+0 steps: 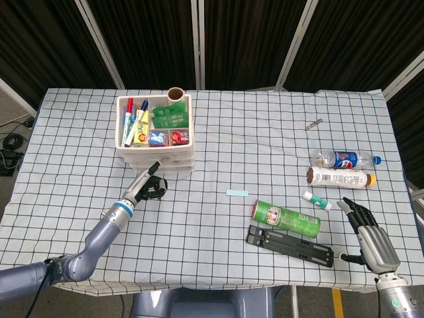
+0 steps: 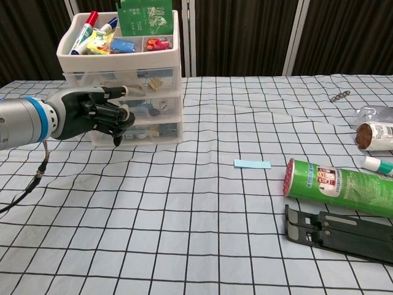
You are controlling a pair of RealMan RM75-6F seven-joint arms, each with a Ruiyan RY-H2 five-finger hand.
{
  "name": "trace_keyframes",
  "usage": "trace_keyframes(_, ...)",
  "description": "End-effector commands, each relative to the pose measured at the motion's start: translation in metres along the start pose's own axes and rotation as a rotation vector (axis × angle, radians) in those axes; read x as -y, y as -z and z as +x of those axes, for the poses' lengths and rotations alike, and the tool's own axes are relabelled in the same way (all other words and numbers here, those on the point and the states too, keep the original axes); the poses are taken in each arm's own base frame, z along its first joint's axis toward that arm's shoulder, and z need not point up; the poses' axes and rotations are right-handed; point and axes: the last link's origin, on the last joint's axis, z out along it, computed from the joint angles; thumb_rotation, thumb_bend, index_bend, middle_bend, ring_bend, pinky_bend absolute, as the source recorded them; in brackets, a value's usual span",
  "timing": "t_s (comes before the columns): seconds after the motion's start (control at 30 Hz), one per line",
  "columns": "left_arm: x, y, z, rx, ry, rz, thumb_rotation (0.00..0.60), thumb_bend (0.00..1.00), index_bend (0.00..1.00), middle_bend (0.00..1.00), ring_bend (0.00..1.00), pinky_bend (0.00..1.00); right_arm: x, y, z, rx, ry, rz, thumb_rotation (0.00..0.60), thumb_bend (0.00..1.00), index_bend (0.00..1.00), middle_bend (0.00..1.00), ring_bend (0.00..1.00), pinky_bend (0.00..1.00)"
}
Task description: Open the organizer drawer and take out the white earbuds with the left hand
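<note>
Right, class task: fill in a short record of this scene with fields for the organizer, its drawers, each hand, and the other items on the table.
organizer: white organizer at the far left of the table, its top tray holding markers and a green packet
drawers: all look closed
left hand: left hand at the organizer's front, fingers curled; contact unclear
right hand: right hand at the table's near right edge, holding nothing
other items: green can lying down, black stand, two bottles, blue slip
</note>
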Motion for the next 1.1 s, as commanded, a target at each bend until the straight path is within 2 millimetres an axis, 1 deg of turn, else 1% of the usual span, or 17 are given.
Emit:
trace_keyframes(0.03,-0.001,0.001,0.0,0.001,0.0,-0.004,0.6,0.81,0.09,0.74,0.69,0.61,0.0,0.0,0.0,0.0,0.0,0.0,0.6,0.11,0.0,0.0,0.0,0.0)
trace_keyframes(0.77,0.004,0.015,-0.003,0.03,-0.002,-0.02,0.6,0.81,0.09,0.74,0.69,0.61,0.001,0.001,0.0,-0.001,0.002,0.002,0.6,0.11,0.0,0.0,0.0,0.0)
trace_keyframes(1.1,0.013,0.019,0.004,0.005,-0.002,-0.01,0.6,0.81,0.08,0.74,0.69,0.61,0.002,0.001,-0.002,0.004,0.004,0.008,0.6,0.11,0.0,0.0,0.0,0.0)
